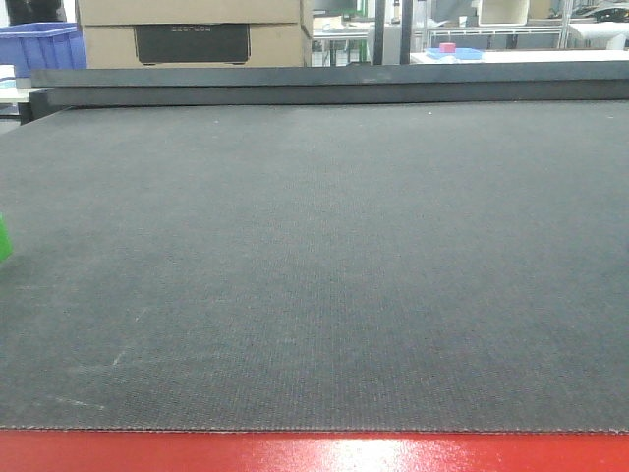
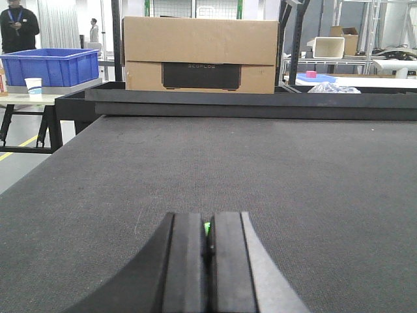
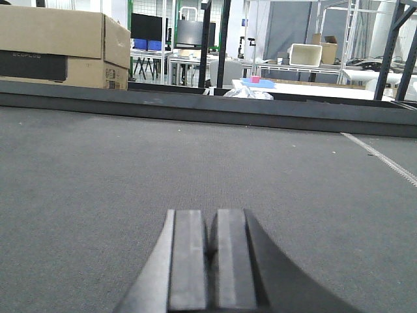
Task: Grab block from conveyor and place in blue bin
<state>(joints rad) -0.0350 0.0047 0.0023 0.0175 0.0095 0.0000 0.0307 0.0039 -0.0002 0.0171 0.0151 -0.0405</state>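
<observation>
The conveyor (image 1: 324,256) is a wide dark woven belt with a glossy red strip (image 1: 314,452) along its near edge. A sliver of the green block (image 1: 3,239) shows on the belt at the far left edge of the front view. In the left wrist view my left gripper (image 2: 208,222) hovers low over the belt with its jaws together. A thin green sliver of the block (image 2: 206,228) shows in the slit between them; I cannot tell if it is pinched. My right gripper (image 3: 210,218) is shut on nothing. The blue bin (image 2: 49,65) stands on a table beyond the belt's far left corner.
A black rail (image 1: 324,84) runs along the belt's far side. Behind it stands a large cardboard box (image 2: 199,52). A paper cup (image 2: 33,85) sits by the bin. A person (image 2: 17,26) stands at the back left. Tables and racks fill the background.
</observation>
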